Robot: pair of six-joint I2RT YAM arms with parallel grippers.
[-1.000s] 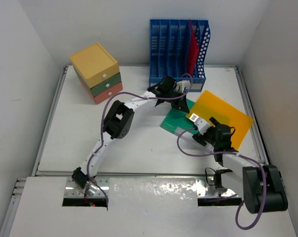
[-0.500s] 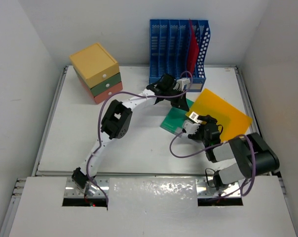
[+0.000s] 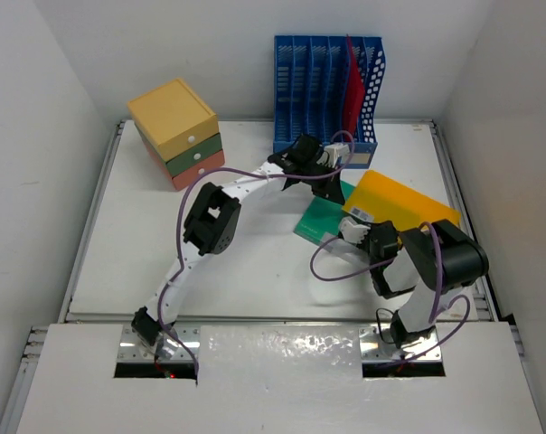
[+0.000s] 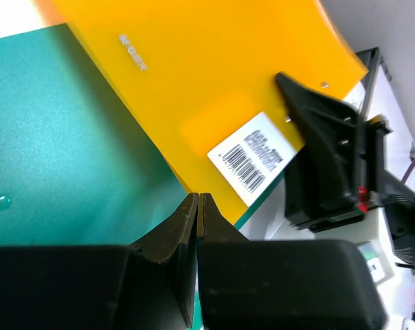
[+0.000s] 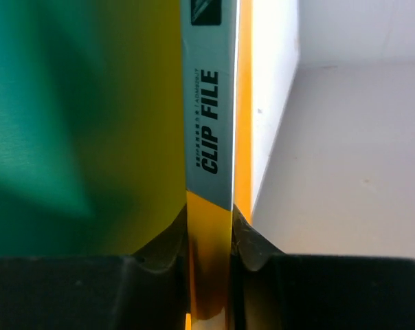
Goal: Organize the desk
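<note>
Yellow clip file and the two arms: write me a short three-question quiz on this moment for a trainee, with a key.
1. True or false: the right fingers are clamped on the edge of the yellow clip file.
2. What colour is the folder lying partly under the yellow clip file? A red, B green, C blue.
3. In the left wrist view, are the left fingers open or shut?
Key: 1 true. 2 B, the green folder. 3 shut, tips touching with nothing seen between them.
</note>
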